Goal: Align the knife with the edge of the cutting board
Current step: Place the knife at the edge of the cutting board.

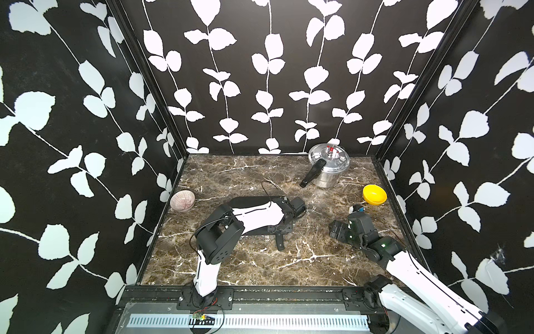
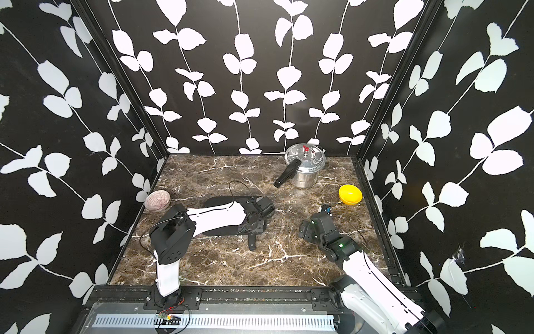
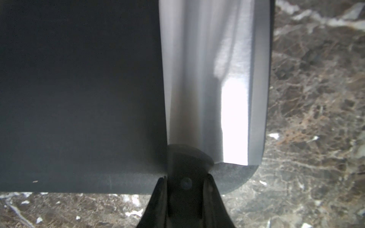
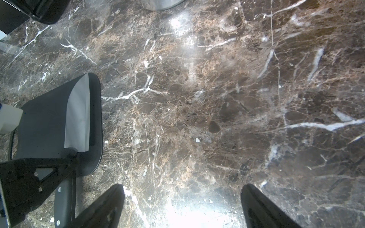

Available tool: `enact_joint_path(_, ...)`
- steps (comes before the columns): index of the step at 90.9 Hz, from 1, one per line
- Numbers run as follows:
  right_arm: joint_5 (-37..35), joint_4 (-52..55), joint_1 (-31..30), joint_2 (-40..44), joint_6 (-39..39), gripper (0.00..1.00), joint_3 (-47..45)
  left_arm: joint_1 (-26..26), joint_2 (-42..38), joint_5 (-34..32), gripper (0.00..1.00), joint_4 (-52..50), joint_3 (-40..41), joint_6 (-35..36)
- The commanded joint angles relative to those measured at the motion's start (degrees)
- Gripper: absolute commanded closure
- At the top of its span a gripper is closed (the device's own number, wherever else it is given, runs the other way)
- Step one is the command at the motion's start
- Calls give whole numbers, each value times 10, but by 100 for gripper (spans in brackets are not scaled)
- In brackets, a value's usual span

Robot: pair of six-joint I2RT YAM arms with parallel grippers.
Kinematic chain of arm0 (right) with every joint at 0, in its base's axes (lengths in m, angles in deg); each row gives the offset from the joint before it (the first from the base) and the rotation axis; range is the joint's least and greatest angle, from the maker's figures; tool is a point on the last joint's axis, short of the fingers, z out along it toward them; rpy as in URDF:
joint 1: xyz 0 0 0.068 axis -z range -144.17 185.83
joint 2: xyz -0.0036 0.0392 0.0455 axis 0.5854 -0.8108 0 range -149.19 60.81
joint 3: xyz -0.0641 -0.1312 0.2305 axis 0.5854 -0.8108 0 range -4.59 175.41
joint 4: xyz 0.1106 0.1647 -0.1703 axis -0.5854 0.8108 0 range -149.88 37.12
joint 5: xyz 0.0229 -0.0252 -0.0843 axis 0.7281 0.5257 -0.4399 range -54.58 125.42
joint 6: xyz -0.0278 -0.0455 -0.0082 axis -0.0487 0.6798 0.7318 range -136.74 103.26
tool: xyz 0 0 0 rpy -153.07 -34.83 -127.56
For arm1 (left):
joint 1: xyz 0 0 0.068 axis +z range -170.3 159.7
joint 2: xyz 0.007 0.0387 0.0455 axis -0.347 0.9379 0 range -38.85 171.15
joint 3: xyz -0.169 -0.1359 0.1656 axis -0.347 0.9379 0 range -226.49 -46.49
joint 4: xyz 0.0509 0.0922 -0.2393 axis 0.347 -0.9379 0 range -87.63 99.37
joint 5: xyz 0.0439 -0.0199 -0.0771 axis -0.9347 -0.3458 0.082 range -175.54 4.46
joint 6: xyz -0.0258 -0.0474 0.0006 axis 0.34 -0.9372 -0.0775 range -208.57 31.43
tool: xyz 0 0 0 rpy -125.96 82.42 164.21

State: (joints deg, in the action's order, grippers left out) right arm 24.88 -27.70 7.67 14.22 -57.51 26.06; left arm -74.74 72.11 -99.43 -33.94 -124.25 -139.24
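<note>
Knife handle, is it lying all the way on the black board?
No, the knife handle sticks out past the cutting board edge, over the marble table.

Broad rectangular silver steel knife (image 3: 207, 79): brushed, glossy blade. Flat black rectangular cutting board (image 3: 79, 88): matt, finely grained. Brown veined marble-look tabletop (image 4: 197, 98): polished, glaring.

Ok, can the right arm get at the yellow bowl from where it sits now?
Probably yes. The yellow bowl lies close to the right arm's wrist, with only bare marble between, and the right fingers are open and empty. They aren't aimed at it, though, so the wrist would have to turn.
</note>
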Motion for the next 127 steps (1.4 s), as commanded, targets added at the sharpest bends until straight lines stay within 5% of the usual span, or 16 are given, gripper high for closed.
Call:
enact_joint_path(1, -13, -15, -6, 9, -1, 6, -5, 4, 1, -2, 80, -6, -22, 14)
enact_joint_path(59, 151, -152, -11, 12, 33, 1, -34, 8, 14, 2, 81, -13, -29, 13)
enact_joint_path(127, 140, -144, -11, 16, 25, 1, -39, 11, 24, 6, 80, -15, -31, 9)
